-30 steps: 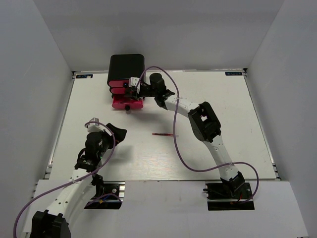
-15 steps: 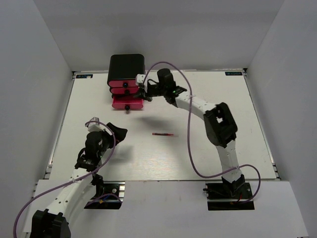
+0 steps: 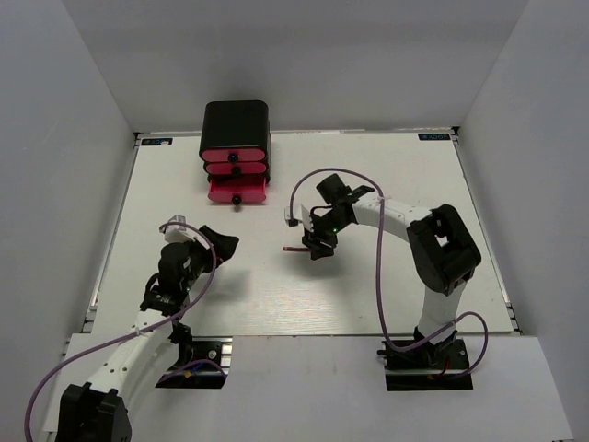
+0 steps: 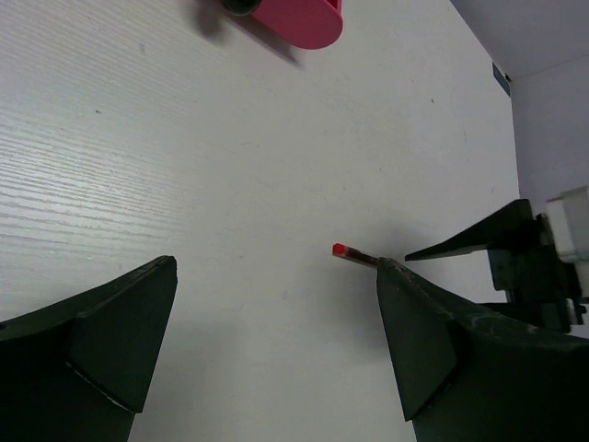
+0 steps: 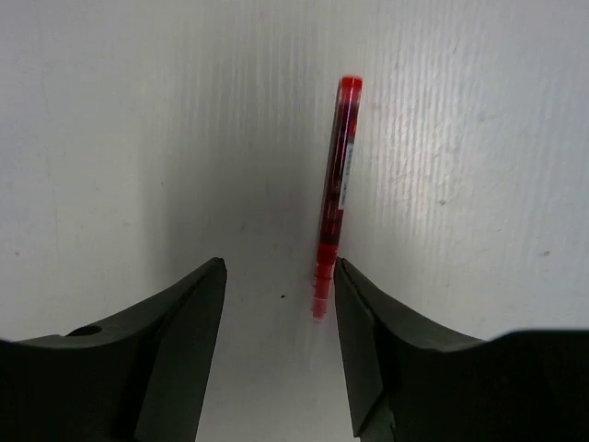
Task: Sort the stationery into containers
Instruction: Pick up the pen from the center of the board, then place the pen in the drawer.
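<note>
Pick-up step: poised over red pen (image 5: 336, 193) with right gripper (image 5: 279, 276), jaws parted, empty. Next: centre on pen barrel, descend, close. Well apart from pen: left gripper (image 4: 276, 267), wide open.

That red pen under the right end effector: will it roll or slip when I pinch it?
Slim and round, the red pen will probably roll if nudged sideways. Its glossy barrel may slip when pinched. It looks straight and rigid, likely light.
</note>
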Robot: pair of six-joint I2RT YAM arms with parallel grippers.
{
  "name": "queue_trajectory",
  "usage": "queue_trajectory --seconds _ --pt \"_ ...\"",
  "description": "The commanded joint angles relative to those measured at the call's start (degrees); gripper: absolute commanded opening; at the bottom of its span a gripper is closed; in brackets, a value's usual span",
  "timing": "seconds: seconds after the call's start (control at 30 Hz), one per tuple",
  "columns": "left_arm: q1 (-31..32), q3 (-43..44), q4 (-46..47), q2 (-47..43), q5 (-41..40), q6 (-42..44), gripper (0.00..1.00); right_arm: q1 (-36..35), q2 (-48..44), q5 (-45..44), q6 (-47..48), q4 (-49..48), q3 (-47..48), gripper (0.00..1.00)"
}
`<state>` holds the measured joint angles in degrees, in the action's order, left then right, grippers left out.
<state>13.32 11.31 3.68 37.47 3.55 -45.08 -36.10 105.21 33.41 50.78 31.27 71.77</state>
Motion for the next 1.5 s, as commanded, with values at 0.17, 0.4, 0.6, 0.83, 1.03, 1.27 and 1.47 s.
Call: queue_trajectory --seconds 0.17,0.4,0.6,0.83,1.03,1.27,1.47 --pt "0.13 0.99 2.03 -2.66 3.13 1.57 1.0 -0.46 5.09 -6.6 -0.95 -0.15 3.64 0.57" --pt "0.13 4.6 2.12 1.81 7.6 6.06 1.0 -0.47 8.08 -8.36 0.28 -1.12 3.29 0.45" --pt "0.13 4.52 2.65 2.87 7.61 5.36 1.0 -1.35 7.56 -7.49 0.98 -2.61 2.06 0.0" --pt "0.13 0.82 3.17 0.15 5.95 2.55 1.0 -1.7 6.67 -4.41 -0.77 -7.35 11.0 0.0" --pt "0.13 0.29 0.63 -1.88 4.62 2.54 1.0 -3.36 11.84 -4.93 -4.37 -18.84 23.06 0.0" --pt "0.13 0.29 0.1 -1.88 4.62 2.54 1.0 -5.3 20.21 -5.2 -8.41 -30.55 34.84 0.0" --pt "0.13 0.29 0.1 -0.65 4.62 2.54 1.0 -6.44 23.1 -5.98 -12.46 -50.16 31.33 0.0"
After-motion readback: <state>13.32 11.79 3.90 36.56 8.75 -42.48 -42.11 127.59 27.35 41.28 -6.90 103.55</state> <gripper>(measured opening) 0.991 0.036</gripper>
